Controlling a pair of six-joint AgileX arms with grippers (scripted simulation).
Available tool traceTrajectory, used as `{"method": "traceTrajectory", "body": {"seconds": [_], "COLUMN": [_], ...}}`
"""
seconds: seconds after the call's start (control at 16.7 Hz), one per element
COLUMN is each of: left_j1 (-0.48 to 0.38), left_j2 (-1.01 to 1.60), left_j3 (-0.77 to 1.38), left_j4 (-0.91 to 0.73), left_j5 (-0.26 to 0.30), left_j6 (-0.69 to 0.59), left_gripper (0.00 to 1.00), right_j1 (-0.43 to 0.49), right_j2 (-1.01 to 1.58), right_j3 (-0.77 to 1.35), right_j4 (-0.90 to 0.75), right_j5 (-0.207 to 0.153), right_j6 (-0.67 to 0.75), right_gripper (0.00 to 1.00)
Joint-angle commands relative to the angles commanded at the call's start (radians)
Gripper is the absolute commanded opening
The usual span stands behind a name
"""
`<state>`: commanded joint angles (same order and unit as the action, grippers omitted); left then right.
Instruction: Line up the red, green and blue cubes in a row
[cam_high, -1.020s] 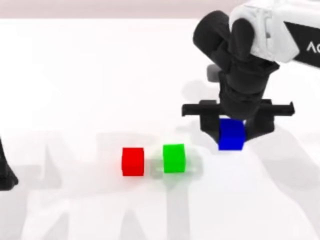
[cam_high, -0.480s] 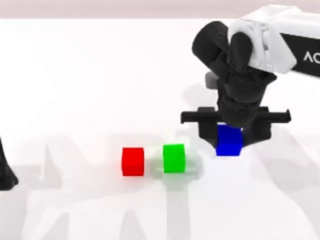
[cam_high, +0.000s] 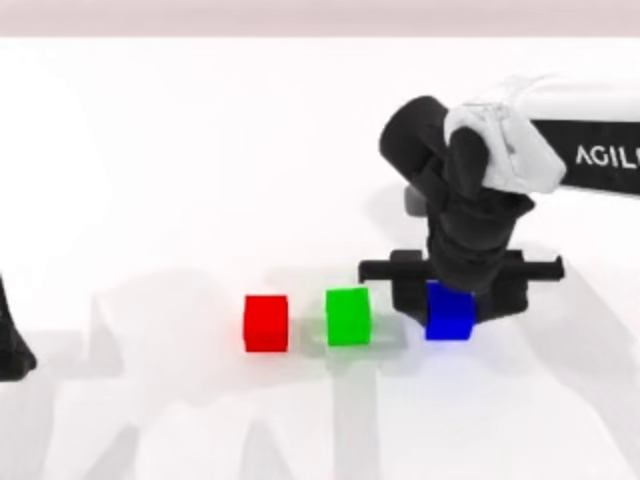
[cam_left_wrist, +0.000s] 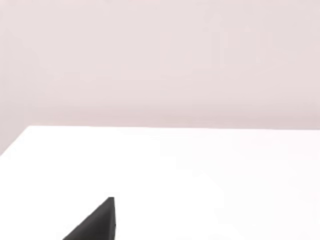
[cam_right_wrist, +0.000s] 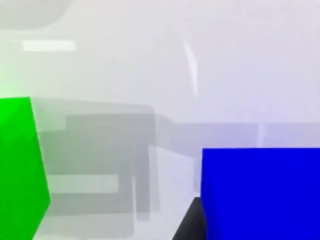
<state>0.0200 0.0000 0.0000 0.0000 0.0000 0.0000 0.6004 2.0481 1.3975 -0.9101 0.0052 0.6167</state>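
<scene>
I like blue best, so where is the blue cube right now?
In the top view the blue cube is right of the green cube, with a gap between them, gripped by the right gripper at the end of the row.

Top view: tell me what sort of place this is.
Likely a rendered tabletop simulation: a bare white table, plain red cube, green cube and blue cube, with the right gripper holding the blue one.

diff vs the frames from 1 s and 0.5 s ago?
The right claw, shut on the blue cube, has carried it toward the near edge and slightly left, almost level with the green cube and to its right, a gap between them. The red cube and green cube have not moved. The left arm stays parked at the table's left edge.
</scene>
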Motion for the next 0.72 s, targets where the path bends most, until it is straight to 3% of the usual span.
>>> {"method": "traceTrajectory", "body": {"seconds": [0.06, 0.72], "left_j1": [0.0, 0.0], "left_j2": [0.0, 0.0], "left_j3": [0.0, 0.0], "left_j4": [0.0, 0.0], "left_j5": [0.0, 0.0], "left_j6": [0.0, 0.0], "left_gripper": [1.0, 1.0], "right_j1": [0.0, 0.0], "right_j2": [0.0, 0.0], "right_j3": [0.0, 0.0], "right_j4": [0.0, 0.0], "right_j5": [0.0, 0.0], "right_j6": [0.0, 0.0], "right_gripper": [0.0, 0.83]}}
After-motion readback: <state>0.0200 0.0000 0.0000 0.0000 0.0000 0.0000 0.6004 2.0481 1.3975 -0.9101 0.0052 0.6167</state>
